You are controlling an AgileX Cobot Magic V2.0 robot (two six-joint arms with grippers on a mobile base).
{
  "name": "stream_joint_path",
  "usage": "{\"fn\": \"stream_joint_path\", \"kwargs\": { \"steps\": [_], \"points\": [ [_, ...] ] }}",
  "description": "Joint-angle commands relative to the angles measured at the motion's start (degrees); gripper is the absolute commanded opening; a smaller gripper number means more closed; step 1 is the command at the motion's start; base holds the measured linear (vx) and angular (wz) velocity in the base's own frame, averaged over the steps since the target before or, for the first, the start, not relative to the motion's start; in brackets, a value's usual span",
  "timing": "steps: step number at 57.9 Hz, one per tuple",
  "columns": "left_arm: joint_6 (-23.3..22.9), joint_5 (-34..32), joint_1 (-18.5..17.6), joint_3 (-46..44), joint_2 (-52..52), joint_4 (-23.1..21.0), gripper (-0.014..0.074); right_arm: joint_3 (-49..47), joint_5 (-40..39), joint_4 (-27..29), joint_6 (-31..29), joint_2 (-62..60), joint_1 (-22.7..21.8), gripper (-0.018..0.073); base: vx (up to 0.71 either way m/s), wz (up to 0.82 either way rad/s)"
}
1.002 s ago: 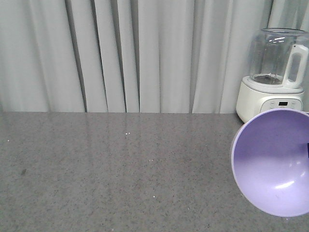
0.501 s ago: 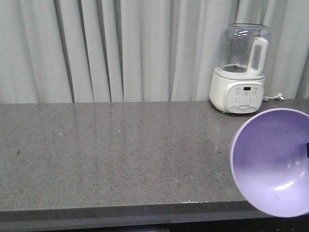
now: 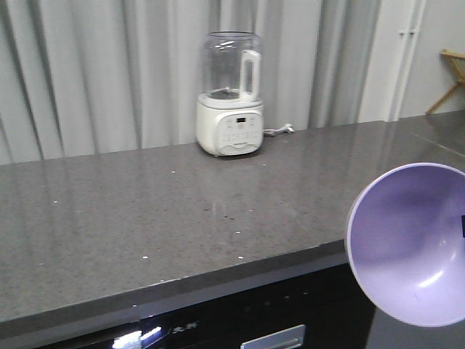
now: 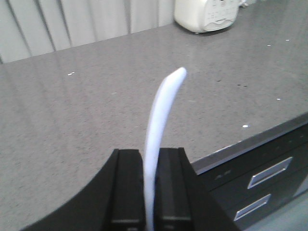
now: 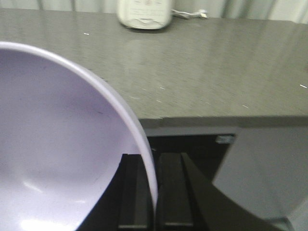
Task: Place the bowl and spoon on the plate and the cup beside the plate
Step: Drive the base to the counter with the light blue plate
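Note:
The lavender bowl (image 3: 407,247) hangs tilted on its side at the right of the front view, its glossy inside facing the camera. My right gripper (image 5: 155,192) is shut on the bowl (image 5: 57,144) at its pale rim, one finger inside and one outside. My left gripper (image 4: 151,192) is shut on the pale blue plate (image 4: 161,110), which is seen edge-on. It rises from between the jaws and curves to a tip above the grey countertop (image 4: 72,120). The spoon and the cup are out of view.
A white blender with a clear jar (image 3: 230,94) stands at the back of the grey stone countertop (image 3: 109,218), before pale curtains. Dark cabinet fronts with metal handles (image 4: 269,183) lie under the counter's front edge. A wooden stand (image 3: 450,73) is far right.
The front view has swung and drawn back: the blender has slid from the right edge to the middle, and the counter's front edge and cabinets have appeared. The bowl keeps its place in the frame.

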Motion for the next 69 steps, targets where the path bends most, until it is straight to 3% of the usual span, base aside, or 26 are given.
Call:
{"fn": "stream_joint_path", "kwargs": {
  "steps": [1, 31, 69],
  "points": [
    [0.0, -4.6, -0.4, -1.5, -0.3, 0.0, -0.0003, -1.6, -5.2, -0.1, -0.1, -0.6, -0.1, -0.0012, -0.06, -0.67],
    [0.0, -4.6, -0.4, -1.5, -0.3, 0.0, -0.0003, -1.6, -5.2, 0.0, -0.1, -0.6, -0.1, -0.0012, 0.03, -0.6],
    [0.0, -4.5, -0.4, -1.6, -0.2, 0.0, -0.0003, -1.6, -5.2, 0.0, -0.1, -0.6, -0.1, -0.0012, 0.23, -0.63]
  ]
}}
